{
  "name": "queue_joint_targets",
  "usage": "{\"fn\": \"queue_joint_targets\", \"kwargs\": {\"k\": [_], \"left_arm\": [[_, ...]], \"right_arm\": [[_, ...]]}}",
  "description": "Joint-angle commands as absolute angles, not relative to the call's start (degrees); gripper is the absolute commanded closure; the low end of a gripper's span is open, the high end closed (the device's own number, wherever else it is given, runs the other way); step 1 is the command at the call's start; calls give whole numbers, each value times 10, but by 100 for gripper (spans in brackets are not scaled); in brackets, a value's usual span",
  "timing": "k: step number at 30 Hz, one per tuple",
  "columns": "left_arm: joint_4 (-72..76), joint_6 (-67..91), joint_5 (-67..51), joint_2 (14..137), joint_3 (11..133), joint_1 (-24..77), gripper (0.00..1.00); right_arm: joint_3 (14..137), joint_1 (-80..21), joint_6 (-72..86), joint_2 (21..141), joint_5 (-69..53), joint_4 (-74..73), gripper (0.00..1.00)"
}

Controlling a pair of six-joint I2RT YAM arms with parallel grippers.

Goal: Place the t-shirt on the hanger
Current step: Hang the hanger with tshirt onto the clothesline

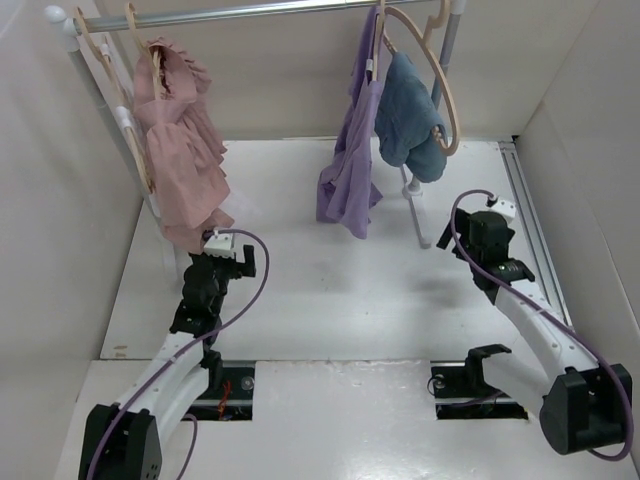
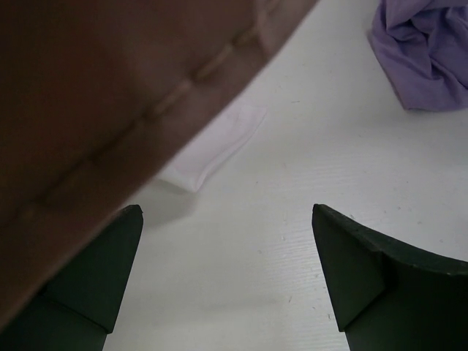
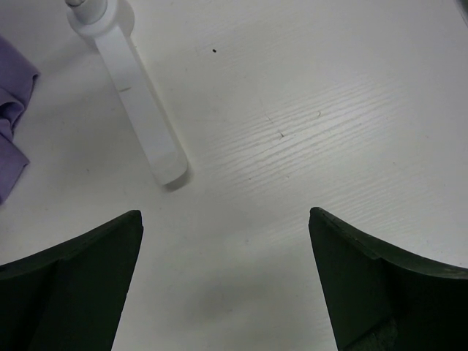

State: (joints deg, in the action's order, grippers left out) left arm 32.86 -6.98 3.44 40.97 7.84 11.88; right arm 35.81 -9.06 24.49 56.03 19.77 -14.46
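Left wrist view: the left gripper (image 2: 227, 219) is spread wide over the table (image 2: 278, 278) with nothing between its fingers. A fold of the pink garment (image 2: 110, 88) hangs close across the upper left of the lens.
Right wrist view: the right gripper (image 3: 225, 219) is also wide open and empty, above the table and near the white foot (image 3: 142, 110) of the clothes rack.
Low end of the cloth: the hem of the lavender t-shirt (image 1: 350, 170) bunches against the table, ahead of both grippers and between them.
High end of the cloth: in the top external view the t-shirt hangs full length from the rail (image 1: 250, 12), touching the blue-grey garment (image 1: 405, 115) at its side.
Collar: only a pale wooden curve of the hanger (image 1: 383, 25) shows, and the rest is under cloth. Whether both shoulders sit on it cannot be told.
Step in hand: the hanging itself looks done. The moment reads as letting go and clearing out.
Next move: probably drawing both arms back toward their bases. The left one should go low and away from the pink garment so that it does not drag it. If a shoulder proves unseated, the move would be a fresh grip near the collar.
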Motion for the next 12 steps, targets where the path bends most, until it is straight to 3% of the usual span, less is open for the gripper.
{"fn": "queue_joint_targets", "kwargs": {"k": [1,12], "left_arm": [[362,-71,17,403,72,111,0],[362,-66,6,397,72,93,0]], "right_arm": [[388,-89,215,562,195,-125,0],[376,-83,209,549,188,-111,0]]}}
